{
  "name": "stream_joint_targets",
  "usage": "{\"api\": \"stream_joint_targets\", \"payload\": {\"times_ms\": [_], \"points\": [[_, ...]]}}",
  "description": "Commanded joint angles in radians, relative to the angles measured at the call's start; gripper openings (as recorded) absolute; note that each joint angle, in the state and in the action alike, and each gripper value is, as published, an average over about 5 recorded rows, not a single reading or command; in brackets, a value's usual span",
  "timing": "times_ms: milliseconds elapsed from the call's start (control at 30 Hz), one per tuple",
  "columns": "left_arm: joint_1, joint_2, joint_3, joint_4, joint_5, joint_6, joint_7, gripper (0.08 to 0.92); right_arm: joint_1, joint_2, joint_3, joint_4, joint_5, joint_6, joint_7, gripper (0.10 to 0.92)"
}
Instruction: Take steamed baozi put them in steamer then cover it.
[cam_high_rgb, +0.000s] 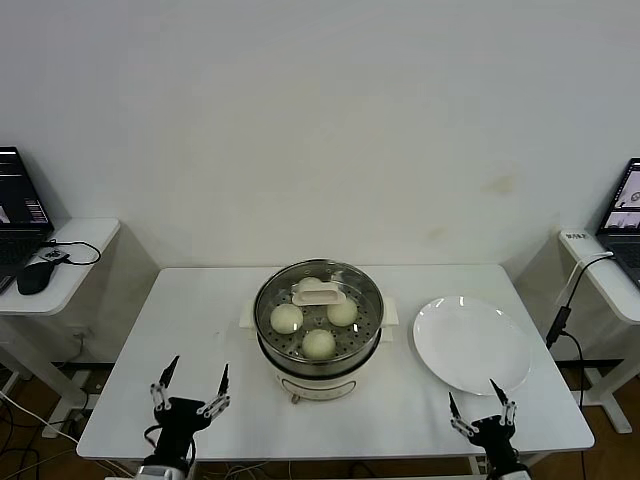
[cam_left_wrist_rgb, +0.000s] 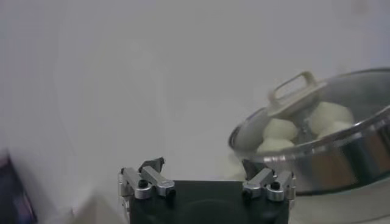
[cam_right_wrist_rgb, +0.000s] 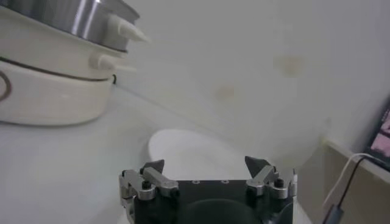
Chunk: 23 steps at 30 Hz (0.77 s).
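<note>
Stainless steel catches the eye first: the round shiny steamer pot (cam_high_rgb: 318, 345) on its cream-white electric base stands in the middle of the white tabletop (cam_high_rgb: 200, 320), and the round clear glass cover (cam_high_rgb: 318, 290) with its cream rectangular handle already sits on top of it. Through the glass I can count three smooth cream-white steamed baozi (cam_high_rgb: 319, 343) on the perforated tray; a fourth may lie under the handle, but I cannot tell. From where things lie, the job looks finished or all but finished, with nothing left to carry. Both arms are at the near edge of the tabletop, well apart from the pot. The left hand (cam_high_rgb: 190, 382) has its fingers spread wide and holds nothing; the steamer lies ahead of it and off toward the robot's right. The right hand (cam_high_rgb: 480, 404) is likewise spread and empty, with the steamer ahead and to its left. The left hand looks, if anything, a little nearer the pot. Ahead of the right hand, to the right of the steamer, lies a flat round white plate (cam_high_rgb: 470, 345), bare, just beside the pot's side handle; a reach from that side can pass in front of it. On the left side the path to the pot is bare tabletop. Laptops sit on small side desks at either edge of the room.
</note>
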Motion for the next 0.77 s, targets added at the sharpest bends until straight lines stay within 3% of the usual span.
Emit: {"api": "stream_joint_targets", "payload": {"times_ms": [33,767], "points": [[0.073,0.009,-0.063,0.075,-0.307,-0.091,-0.007,0.823,-0.045,-0.018,-0.020,0.053,0.067,-0.024,-0.025,0.823],[0.094,0.010,-0.049,0.144,-0.269,-0.171,0.041,0.823,-0.117,-0.026,-0.053,0.146,0.140,-0.078,-0.051,0.823]]}}
